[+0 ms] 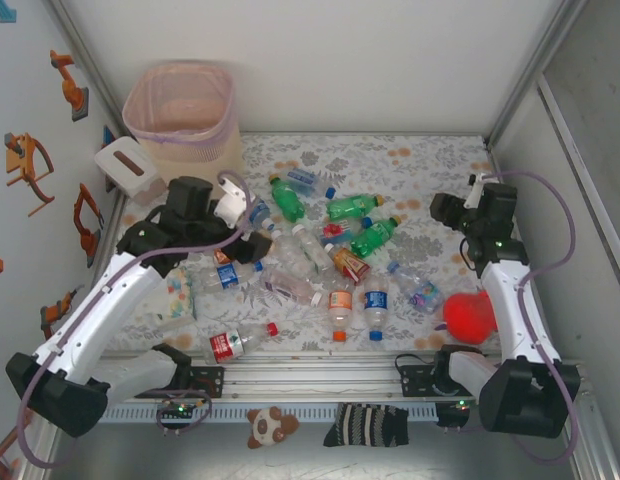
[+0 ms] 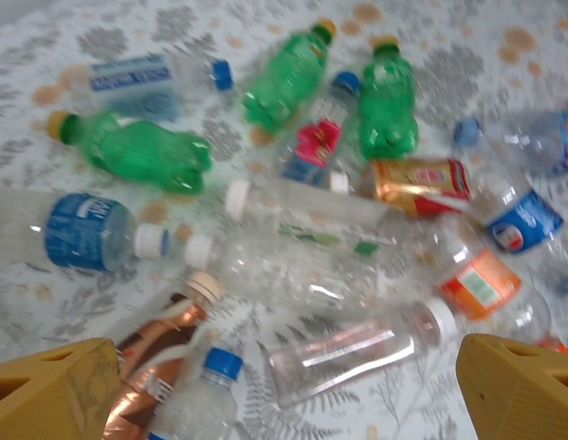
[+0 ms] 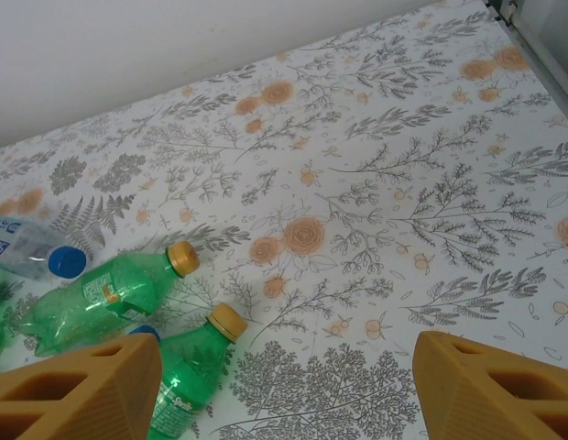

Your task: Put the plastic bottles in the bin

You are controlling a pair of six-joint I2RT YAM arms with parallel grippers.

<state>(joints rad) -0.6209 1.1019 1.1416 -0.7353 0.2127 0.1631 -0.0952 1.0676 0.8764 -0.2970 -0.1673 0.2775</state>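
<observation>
Many plastic bottles, clear, green and copper-coloured, are lying scattered across the middle of the flowered worktop, several touching one another. The pink bin is standing at the far left corner, well apart from most of them. The left hand is hovering over the left part of the pile, spread wide and gripping nothing, with a clear bottle lying beneath it. The right hand is hanging toward the far right edge, also spread apart and pinching nothing, with two green bottles lying just beside one finger.
</observation>
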